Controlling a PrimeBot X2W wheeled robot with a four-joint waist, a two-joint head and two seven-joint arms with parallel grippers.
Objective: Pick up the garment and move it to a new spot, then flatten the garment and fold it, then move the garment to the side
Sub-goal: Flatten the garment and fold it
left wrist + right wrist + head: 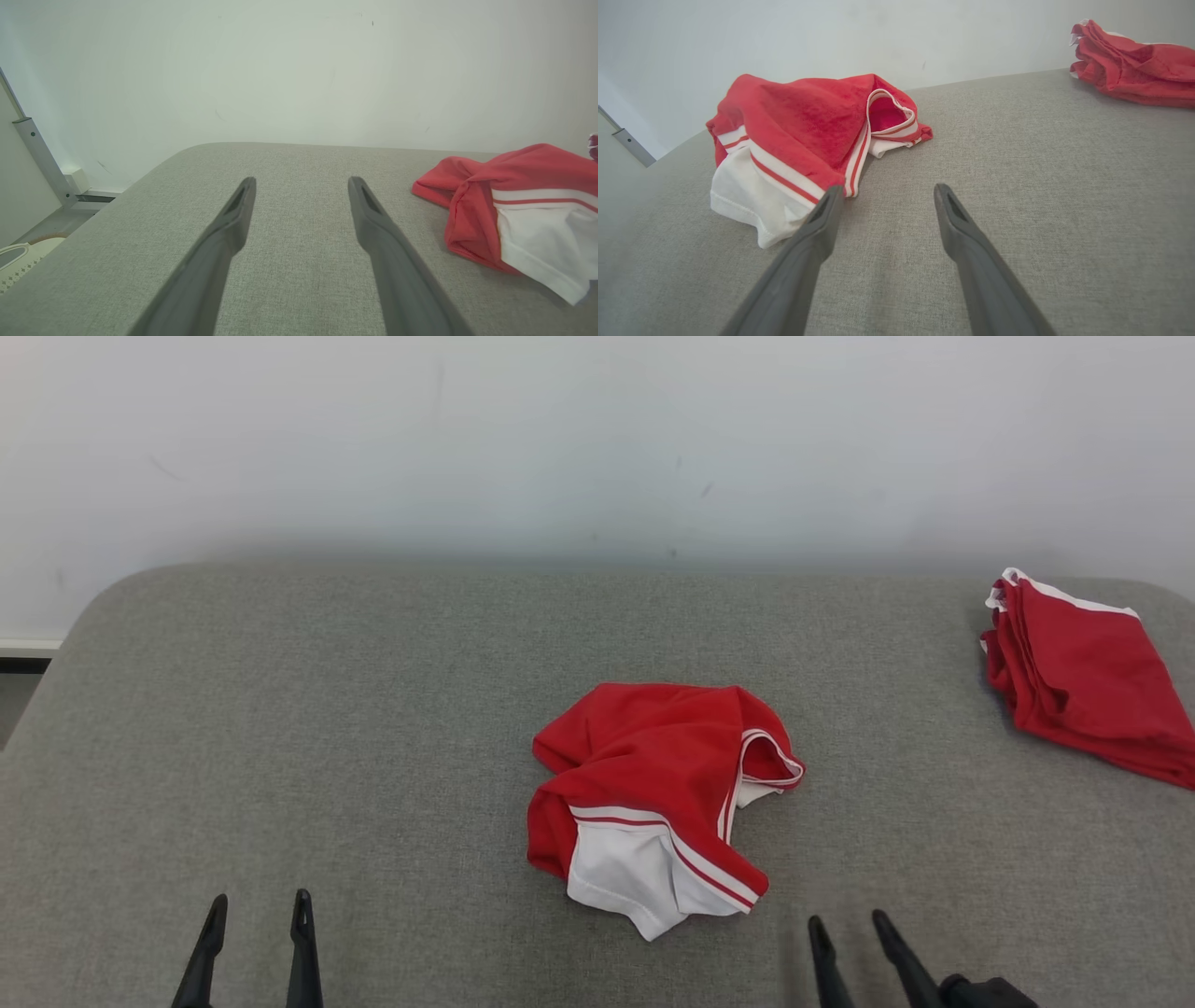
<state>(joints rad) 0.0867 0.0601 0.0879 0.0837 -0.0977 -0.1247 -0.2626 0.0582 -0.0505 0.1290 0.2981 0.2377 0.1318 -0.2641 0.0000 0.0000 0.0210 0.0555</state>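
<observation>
Jaws on both grippers stand wide apart with nothing between them. In the head view, the left gripper (260, 899) rises from the lower left and the right gripper (848, 919) from the lower right, both over the grey padded surface (373, 709). The crumpled garment (653, 775), red with a white panel and striped trim, lies just below the centre of the frame, nearer the right gripper and apart from both. A folded red garment (1083, 691) lies at the right edge, well apart from the crumpled one, and a pale wall (560, 448) fills the top

In the left wrist view, the left gripper (302, 179) points up the middle with bare grey surface between its fingers. The crumpled garment (514, 186) sits at the right edge, clear of the fingers, and a metal rail (42, 158) slants at the left edge

In the right wrist view, the right gripper (888, 187) is spread over bare surface. The crumpled garment (798, 116) lies at centre left, its striped hem just beside the left-hand fingertip, and whether they touch I cannot tell. The folded red garment (1134, 60) lies in the upper right corner
</observation>
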